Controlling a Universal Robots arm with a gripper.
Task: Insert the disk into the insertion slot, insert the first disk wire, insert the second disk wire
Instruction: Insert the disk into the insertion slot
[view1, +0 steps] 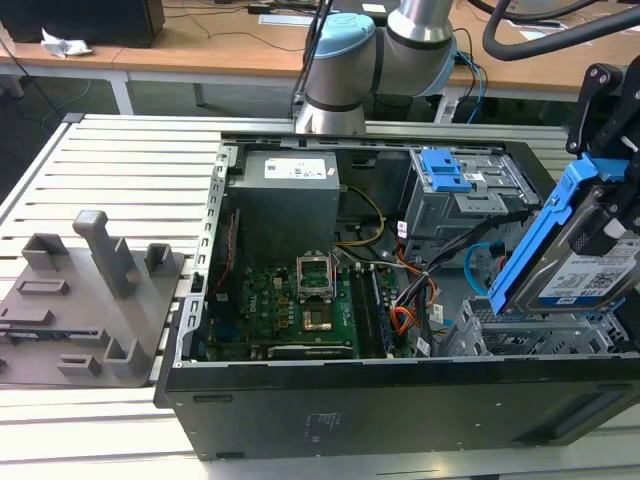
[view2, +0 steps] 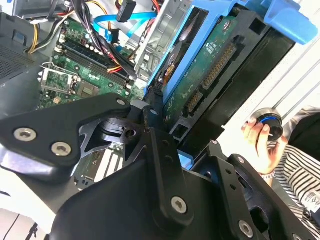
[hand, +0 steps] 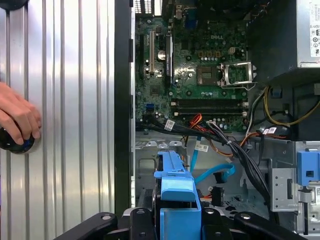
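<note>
My gripper (view1: 605, 210) is shut on the disk (view1: 585, 265), a grey drive with a white label in a bright blue caddy. It holds the disk tilted, above the case's corner on the exterior view's right. Just below the disk's lower end is the insertion slot (view1: 530, 335), a silver perforated cage. In the second wrist view the disk's green circuit side (view2: 210, 65) faces the camera and the black fingers (view2: 150, 125) clamp the caddy edge. The first wrist view has the blue caddy (hand: 175, 187) over the cage (hand: 145, 167). A loose blue flat wire (hand: 215, 175) lies beside the cage.
The open black case (view1: 400, 400) holds a motherboard (view1: 300, 300), a power supply (view1: 285, 200) and a larger grey cage with a blue clip (view1: 450, 175). A grey fixture board (view1: 80, 300) lies on the exterior view's left. A person's hand (hand: 17, 117) rests on a knob beside the case.
</note>
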